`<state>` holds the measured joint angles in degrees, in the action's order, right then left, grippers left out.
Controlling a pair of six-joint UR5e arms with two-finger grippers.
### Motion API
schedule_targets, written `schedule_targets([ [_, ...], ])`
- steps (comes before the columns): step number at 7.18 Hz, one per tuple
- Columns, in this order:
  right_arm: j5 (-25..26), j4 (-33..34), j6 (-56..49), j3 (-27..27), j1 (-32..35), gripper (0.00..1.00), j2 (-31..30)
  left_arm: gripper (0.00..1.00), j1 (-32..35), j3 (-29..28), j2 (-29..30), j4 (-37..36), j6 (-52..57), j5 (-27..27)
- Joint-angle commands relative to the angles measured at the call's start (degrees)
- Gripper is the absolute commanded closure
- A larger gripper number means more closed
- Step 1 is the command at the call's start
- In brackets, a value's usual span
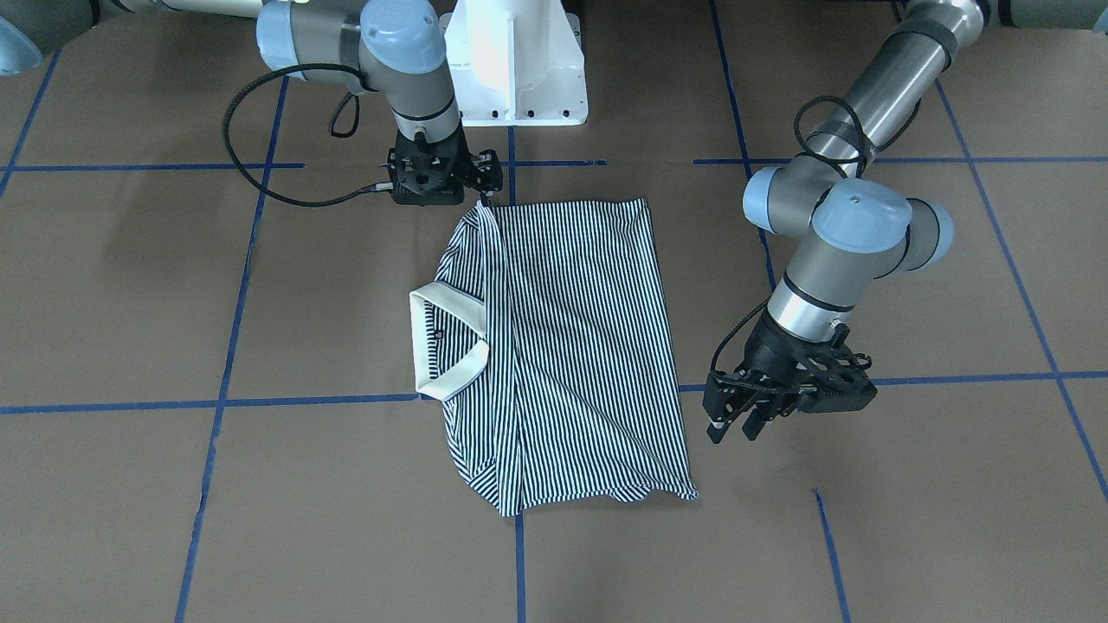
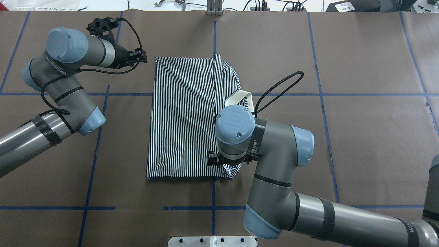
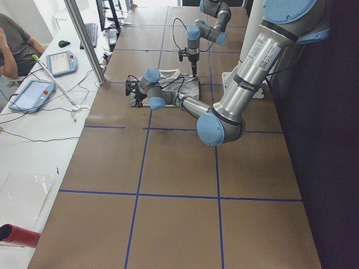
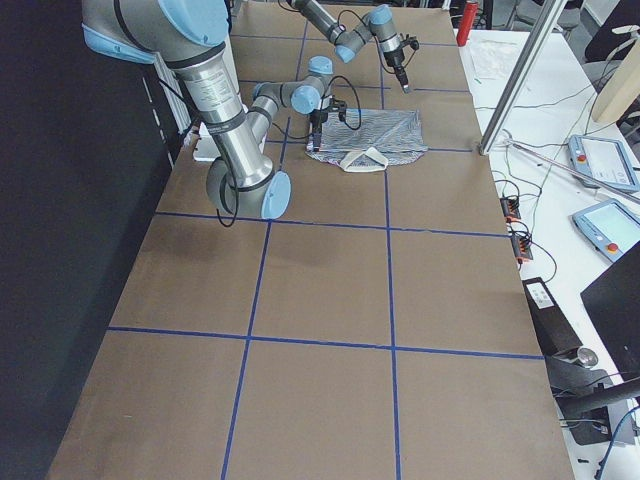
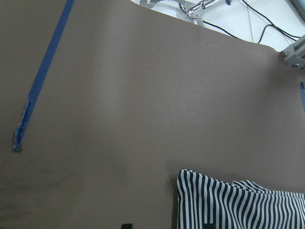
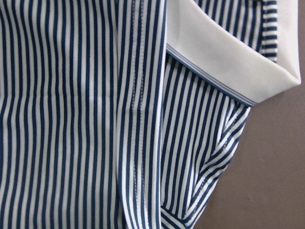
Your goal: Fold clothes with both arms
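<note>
The striped polo shirt (image 1: 571,346) lies flat at frame centre on the brown table (image 1: 866,519). Its hem appears folded up to the neck and the cream collar (image 1: 450,333) is at its left edge. You may judge the task about half done, with the side-to-side fold left. The right gripper (image 1: 479,195) meets the shirt's upper left corner, and you cannot tell its grasp; the left gripper (image 1: 734,426) hovers spread and empty near the lower right corner.

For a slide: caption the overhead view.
Folded navy-and-white striped polo shirt; silver-grey right arm above its edge, left arm beside it.
</note>
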<state>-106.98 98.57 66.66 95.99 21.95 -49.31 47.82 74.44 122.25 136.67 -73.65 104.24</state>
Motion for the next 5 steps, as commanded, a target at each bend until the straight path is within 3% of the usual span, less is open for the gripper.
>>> schedule_targets([
  [1, 3.0, 1.4, -4.9, -3.1, -1.3, 0.10, 1.8, 0.42, -0.2, 0.3, -0.4, 0.0, -0.1, 0.0],
  [5, 5.6, 6.8, -8.4, -3.3, -2.1, 0.18, 1.8, 0.41, -0.4, 0.9, -0.8, 0.0, -1.3, 0.0],
])
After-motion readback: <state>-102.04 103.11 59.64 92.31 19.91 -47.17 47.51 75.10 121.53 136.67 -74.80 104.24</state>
